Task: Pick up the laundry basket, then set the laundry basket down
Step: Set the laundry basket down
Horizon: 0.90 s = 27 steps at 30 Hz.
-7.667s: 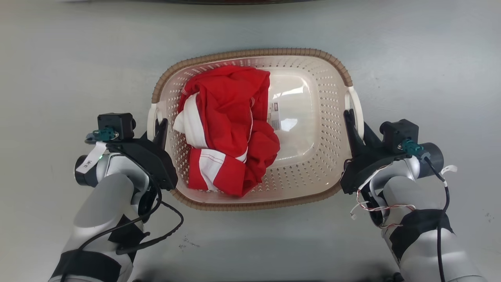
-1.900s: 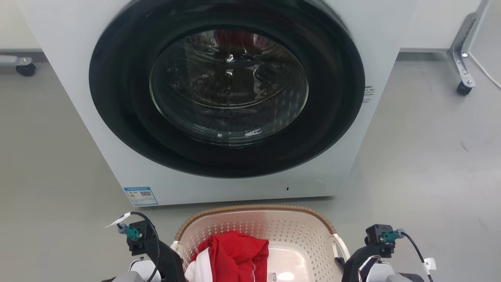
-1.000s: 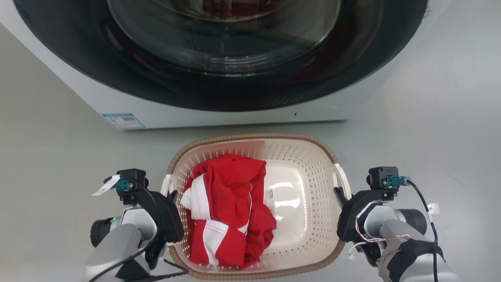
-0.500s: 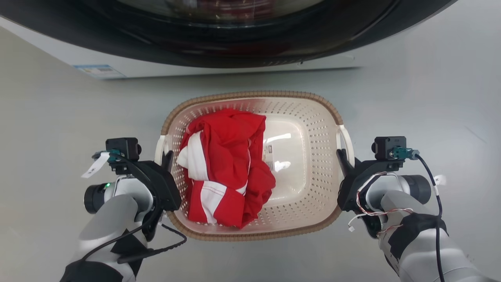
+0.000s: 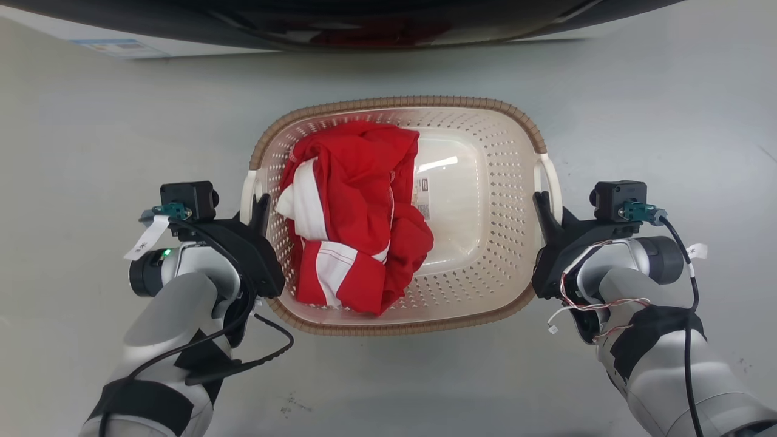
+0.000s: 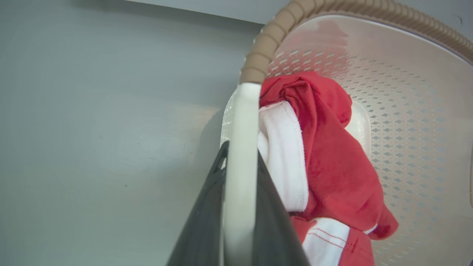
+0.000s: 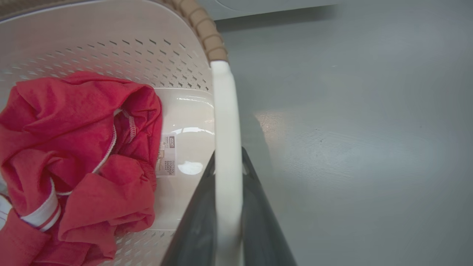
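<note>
tilting further down than half a second ago, my head camera leaves the washing machine [image 5: 376, 27] as a dark strip at 12 o'clock. the laundry basket [image 5: 510, 158] lies centre, with a red and white cloth [image 5: 352, 212] inside. my left tool [image 5: 261, 207] is clamped on its 9 o'clock handle [image 6: 240, 147], and my right tool [image 5: 540, 205] on the 3 o'clock handle [image 7: 226, 147]. whether it touches the floor [image 5: 91, 152] i cannot tell.

Washing machine [image 5: 364, 24] cropped at top; laundry basket [image 5: 510, 255] label [image 5: 423, 197] unreadable
</note>
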Motion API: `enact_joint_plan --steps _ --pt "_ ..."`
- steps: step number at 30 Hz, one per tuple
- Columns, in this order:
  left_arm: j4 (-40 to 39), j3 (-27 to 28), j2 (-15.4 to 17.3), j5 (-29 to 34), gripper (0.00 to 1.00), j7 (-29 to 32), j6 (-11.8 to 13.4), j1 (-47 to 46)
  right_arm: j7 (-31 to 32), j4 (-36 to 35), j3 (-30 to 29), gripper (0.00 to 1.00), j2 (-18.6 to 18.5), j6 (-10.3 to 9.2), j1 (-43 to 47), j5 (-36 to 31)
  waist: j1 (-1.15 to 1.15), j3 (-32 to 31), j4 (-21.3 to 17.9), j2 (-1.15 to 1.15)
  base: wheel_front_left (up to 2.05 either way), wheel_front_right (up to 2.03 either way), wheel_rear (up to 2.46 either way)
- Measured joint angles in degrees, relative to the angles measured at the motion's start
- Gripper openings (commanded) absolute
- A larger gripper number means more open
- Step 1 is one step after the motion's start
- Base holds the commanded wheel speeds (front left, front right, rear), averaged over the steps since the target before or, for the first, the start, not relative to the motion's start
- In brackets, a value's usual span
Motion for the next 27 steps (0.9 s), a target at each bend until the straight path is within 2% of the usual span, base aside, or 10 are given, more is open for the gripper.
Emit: enact_joint_plan --steps 27 --pt "1.71 -1.07 -0.38 0.02 0.0 -1.96 -0.05 -1.71 -2.11 1.21 -0.08 0.0 0.09 -0.23 -1.28 -0.42 -0.01 3.76 0.4 -0.01 0.0 0.0 0.0"
